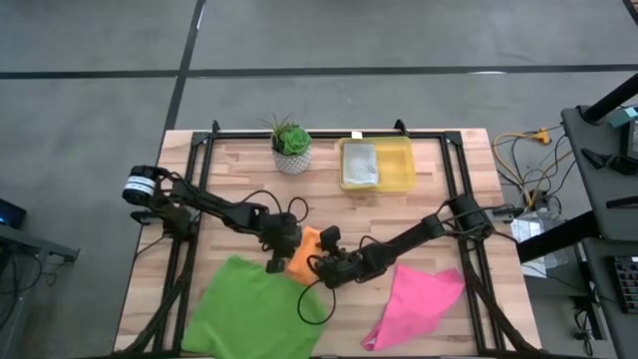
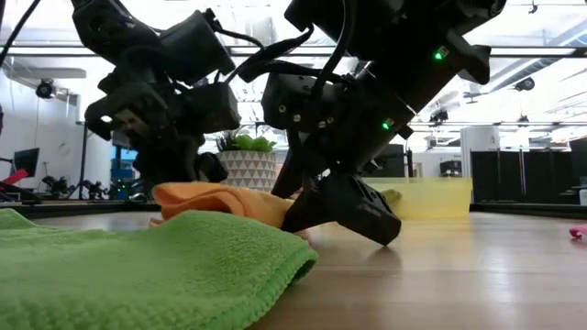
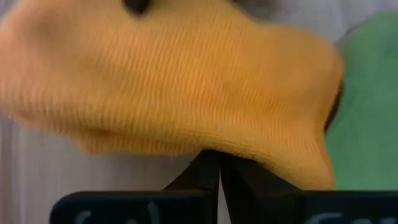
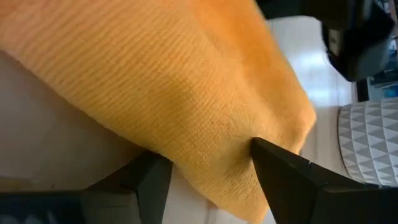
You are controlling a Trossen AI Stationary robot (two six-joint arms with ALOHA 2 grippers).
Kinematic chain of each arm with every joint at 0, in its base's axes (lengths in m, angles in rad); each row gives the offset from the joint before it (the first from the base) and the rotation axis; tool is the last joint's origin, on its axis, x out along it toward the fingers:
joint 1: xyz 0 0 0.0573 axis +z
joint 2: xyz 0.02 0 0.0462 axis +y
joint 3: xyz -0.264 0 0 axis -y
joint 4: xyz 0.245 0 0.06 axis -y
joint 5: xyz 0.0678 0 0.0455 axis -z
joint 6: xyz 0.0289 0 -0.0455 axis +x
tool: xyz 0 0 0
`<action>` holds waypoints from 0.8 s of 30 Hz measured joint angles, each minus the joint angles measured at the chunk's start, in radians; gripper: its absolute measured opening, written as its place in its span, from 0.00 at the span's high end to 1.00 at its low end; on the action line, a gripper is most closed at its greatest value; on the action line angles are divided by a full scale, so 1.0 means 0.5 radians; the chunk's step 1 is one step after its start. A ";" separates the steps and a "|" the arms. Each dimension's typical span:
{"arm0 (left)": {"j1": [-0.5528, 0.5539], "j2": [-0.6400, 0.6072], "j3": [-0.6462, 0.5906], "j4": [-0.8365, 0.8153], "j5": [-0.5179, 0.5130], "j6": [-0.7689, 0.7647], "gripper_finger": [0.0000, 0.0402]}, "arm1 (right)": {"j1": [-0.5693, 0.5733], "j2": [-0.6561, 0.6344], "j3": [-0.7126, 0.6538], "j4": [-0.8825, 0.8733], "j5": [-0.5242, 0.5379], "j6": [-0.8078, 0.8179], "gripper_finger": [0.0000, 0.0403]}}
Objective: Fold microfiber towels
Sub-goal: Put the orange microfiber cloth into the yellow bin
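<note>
An orange towel (image 1: 305, 249) lies bunched at the table's middle, its near-left edge resting on the big green towel (image 1: 254, 311). My left gripper (image 1: 276, 261) comes in from the left and is shut at the orange towel's left edge (image 3: 211, 152). Coming from the right, my right gripper (image 1: 317, 267) is open, with a fold of the orange towel (image 4: 211, 143) between its fingers. The low view has the orange towel (image 2: 209, 197) as a low heap behind the green towel (image 2: 138, 261). A pink towel (image 1: 417, 299) lies spread at the near right. In the yellow bin lies a grey towel (image 1: 360, 166). My left gripper has its shut fingers (image 3: 239, 186) at the orange towel's hem (image 3: 205, 148), slanting down from the table's left. The cloth drapes over the fingertips and hides them, so layers cannot be told. The towel lies slack on the table. My right gripper is open astride a thick fold of the orange towel's edge (image 4: 236, 155), slanting down from the right. The cloth touches the inner side of one finger (image 4: 277, 165) and lies over the other finger (image 4: 152, 171). The towel rests slack on the table.
A potted plant (image 1: 291, 146) stands at the far middle, next to the yellow bin (image 1: 399, 165) on its right. Black frame rails (image 1: 199, 170) run along the table's sides. Bare wood (image 1: 379, 214) shows between the bin and the towels.
</note>
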 joint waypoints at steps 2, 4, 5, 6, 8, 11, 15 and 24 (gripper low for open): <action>0.004 -0.002 0.003 -0.004 -0.013 0.000 1.00 | -0.012 0.000 0.000 -0.002 -0.029 -0.001 0.52; 0.016 -0.013 0.003 -0.013 -0.020 -0.001 1.00 | -0.024 0.000 0.006 -0.008 -0.078 -0.005 0.61; 0.021 -0.022 0.003 -0.009 -0.020 0.000 1.00 | -0.032 0.000 0.011 -0.014 -0.111 -0.009 0.67; 0.023 -0.034 0.003 -0.010 -0.021 0.000 1.00 | -0.041 0.001 0.017 -0.017 -0.152 -0.021 0.74; 0.031 -0.052 0.003 -0.026 -0.026 0.001 1.00 | -0.059 0.004 0.042 -0.040 -0.206 -0.045 0.88; 0.053 -0.109 0.003 -0.144 -0.087 0.001 1.00 | -0.085 -0.011 0.114 -0.153 -0.203 -0.022 0.95; 0.081 -0.277 0.006 -0.478 -0.265 0.001 1.00 | -0.136 -0.104 0.217 -0.504 -0.216 0.200 0.97; 0.087 -0.903 -0.009 -0.745 -0.552 -0.229 1.00 | -0.327 -0.655 0.231 -0.932 -0.509 0.725 0.97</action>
